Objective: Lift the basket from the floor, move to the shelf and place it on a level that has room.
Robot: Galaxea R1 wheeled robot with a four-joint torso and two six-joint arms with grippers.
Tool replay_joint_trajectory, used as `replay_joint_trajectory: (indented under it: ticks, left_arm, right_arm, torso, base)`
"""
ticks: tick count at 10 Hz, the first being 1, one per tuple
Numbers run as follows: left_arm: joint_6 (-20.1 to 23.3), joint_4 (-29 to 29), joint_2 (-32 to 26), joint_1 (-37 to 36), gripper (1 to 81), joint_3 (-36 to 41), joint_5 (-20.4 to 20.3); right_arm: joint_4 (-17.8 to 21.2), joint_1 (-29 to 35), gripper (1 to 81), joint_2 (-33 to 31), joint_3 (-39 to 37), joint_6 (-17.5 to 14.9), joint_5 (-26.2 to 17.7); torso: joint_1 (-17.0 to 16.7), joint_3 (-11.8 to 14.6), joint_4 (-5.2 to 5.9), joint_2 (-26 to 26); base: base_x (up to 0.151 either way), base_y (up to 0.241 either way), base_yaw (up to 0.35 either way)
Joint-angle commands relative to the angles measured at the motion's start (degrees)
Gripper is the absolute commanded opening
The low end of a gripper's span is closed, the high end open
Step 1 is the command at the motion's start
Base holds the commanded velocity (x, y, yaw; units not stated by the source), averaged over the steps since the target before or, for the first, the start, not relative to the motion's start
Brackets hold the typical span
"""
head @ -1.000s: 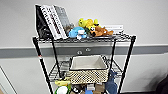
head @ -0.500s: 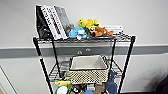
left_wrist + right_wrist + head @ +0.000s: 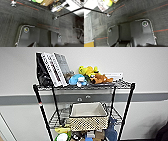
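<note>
Tall black wire rack shelf (image 3: 41, 110) against pale wall. Top tier, left to right: leaning books (image 3: 53, 68) at 10 o'clock, blue plush toy (image 3: 77, 80), yellow and brown plush toys (image 3: 96, 75) toward 1 o'clock.

Second wire-grid level (image 3: 115, 115) at frame centre: small rectangular beige woven basket, dark-dotted sides, cream cloth lining folded over rim (image 3: 88, 116), resting on mesh, upright, apparently empty. Near edge sits about flush with tier's front rail, maybe slightly over it; hard to tell. Below, at 6 o'clock, cluttered lower tier: green round item (image 3: 62, 136), blue object (image 3: 111, 130).

Wrist views: dark grey carpet tile floor (image 3: 11, 25) with thin red lines, rack caster and post foot (image 3: 55, 18) near 1 o'clock in left wrist view. Grippers' fingers not made out; apart or together, cannot tell.

Risks, judged: basket placed near front edge, so any bump to rack or snag on cloth lining could tip or slide it off toward floor. Rack on casters, so contact from base or arm could roll it. Soft woven sides likely to flex; light, easily nudged.
</note>
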Motion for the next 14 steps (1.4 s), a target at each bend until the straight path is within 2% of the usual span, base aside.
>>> replay_joint_trajectory:
  ticks: [1, 5, 8, 11, 14]
  left_arm:
    - [0.0, 3.0, 6.5, -0.2, 81.1, -9.9, 2.7]
    - [0.0, 5.7, 13.2, 1.8, 81.1, -20.4, 3.0]
    - [0.0, 6.0, 18.2, 2.9, 81.1, -28.2, 3.2]
    - [0.0, 6.0, 21.4, 3.8, 81.1, -32.3, 3.2]
    - [0.0, 6.0, 23.2, 4.5, 81.1, -34.4, 3.2]
  right_arm:
    - [-3.0, 0.9, 81.1, 5.7, -9.1, -0.9, -3.2]
    - [-5.0, -2.0, 81.1, 13.8, -22.4, -0.9, -3.2]
    - [-6.3, -2.7, 81.1, 17.6, -26.2, -0.9, -3.2]
    - [-6.8, -3.9, 81.1, 22.1, -31.3, -0.9, -3.2]
    - [-9.0, -4.7, 81.1, 27.5, -38.5, -0.9, -2.9]
  torso:
    - [0.0, 0.0, 0.00, 0.0]
    - [0.0, 0.0, 0.00, 0.0]
    - [-0.1, 0.1, 0.00, -0.1]
    - [-0.1, 0.1, 0.00, -0.1]
    - [-0.1, 0.1, 0.00, -0.1]
  base:
    - [0.000, 0.000, 0.000]
    - [0.000, 0.000, 0.000]
    - [0.000, 0.000, 0.000]
    - [0.000, 0.000, 0.000]
    - [0.000, 0.000, 0.000]
